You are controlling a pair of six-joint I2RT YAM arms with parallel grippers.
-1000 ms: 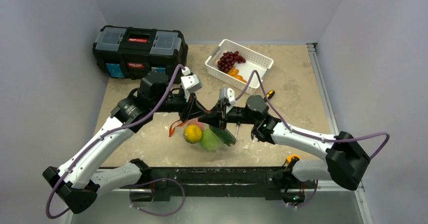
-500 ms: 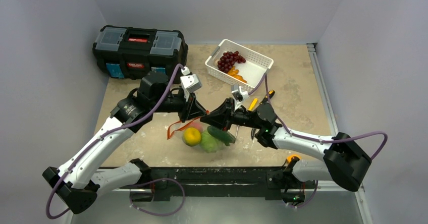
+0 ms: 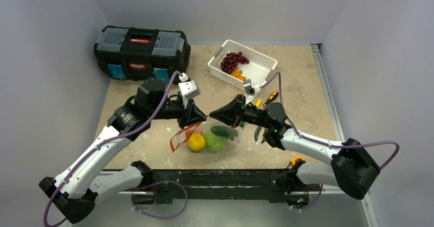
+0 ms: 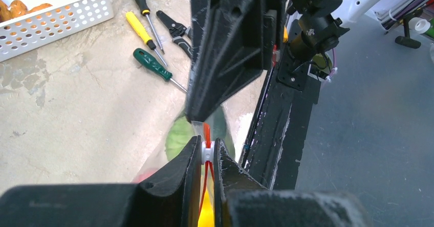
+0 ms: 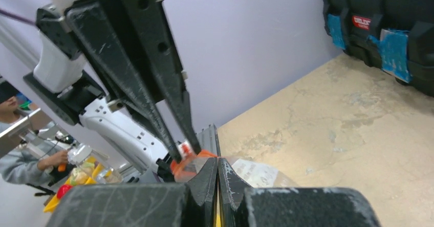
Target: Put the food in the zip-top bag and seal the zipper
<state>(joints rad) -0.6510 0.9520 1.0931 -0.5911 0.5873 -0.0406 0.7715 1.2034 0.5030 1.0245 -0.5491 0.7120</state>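
Note:
The zip-top bag [image 3: 217, 135] hangs clear and crinkly between both grippers, just above the table. Inside show the food: a yellow-orange citrus [image 3: 196, 142], a light-green cabbage [image 3: 215, 143] and a dark cucumber [image 3: 223, 131]. My left gripper [image 4: 207, 149] is shut on the small white slider [image 4: 207, 154] of the orange-red zipper [image 4: 207, 132]. Tip to tip with it, my right gripper [image 5: 217, 161] is shut on the bag's top edge [image 5: 230, 161]. A loose loop of the strip [image 3: 179, 137] dangles to the left.
A black toolbox [image 3: 140, 45] stands at the back left. A white slotted basket [image 3: 258, 69] with grapes [image 3: 233, 61] sits at the back centre. Screwdrivers [image 4: 151, 66] and pliers [image 4: 174, 28] lie right of the bag. The black base rail [image 3: 215, 178] runs along the near edge.
The right wrist has swung back and to the right while keeping its hold. The left arm has drawn slightly left. The bag and the strip's loop have hardly moved.

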